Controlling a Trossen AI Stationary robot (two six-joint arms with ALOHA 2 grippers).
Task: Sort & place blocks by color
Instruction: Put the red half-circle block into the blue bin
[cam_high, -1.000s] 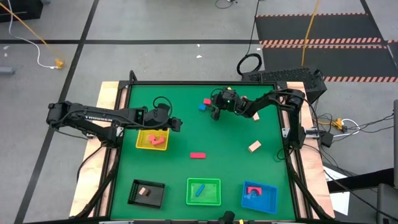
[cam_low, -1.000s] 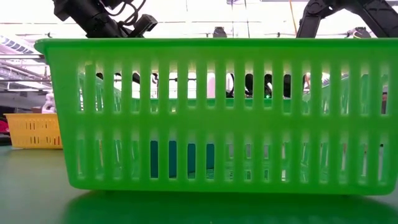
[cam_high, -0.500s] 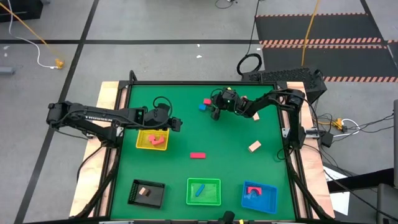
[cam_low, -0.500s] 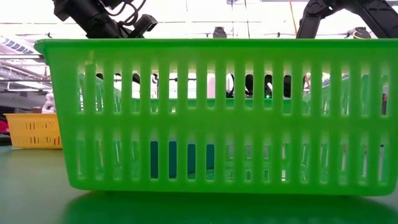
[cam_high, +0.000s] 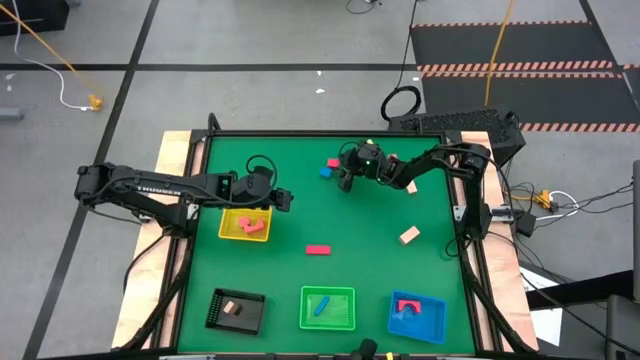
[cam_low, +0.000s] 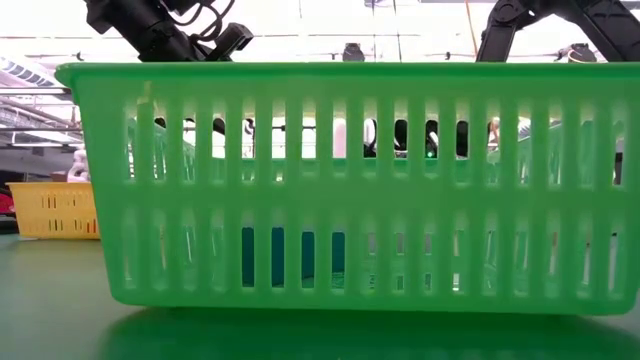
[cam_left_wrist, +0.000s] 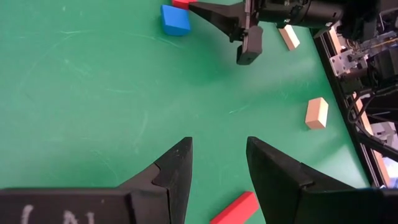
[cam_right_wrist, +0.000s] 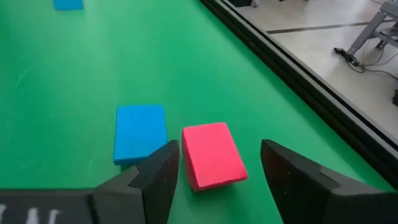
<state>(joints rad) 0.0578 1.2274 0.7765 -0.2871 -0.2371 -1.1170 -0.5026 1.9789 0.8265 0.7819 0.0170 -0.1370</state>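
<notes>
At the table's far edge, right gripper (cam_right_wrist: 214, 177) stands open, straddling the pink block (cam_right_wrist: 211, 155), which lies dead ahead between its fingers; blue block (cam_right_wrist: 139, 132) sits just beside. Left gripper (cam_left_wrist: 217, 168), open, waits over bare table by the yellow tray (cam_high: 228, 228).

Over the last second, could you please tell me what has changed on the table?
Hardly anything. The right claw is poised around the pink block, beside the blue block, and no clear movement shows from above. The left claw hovers open by the yellow tray, holding nothing. All the blocks and trays lie where they were.
</notes>
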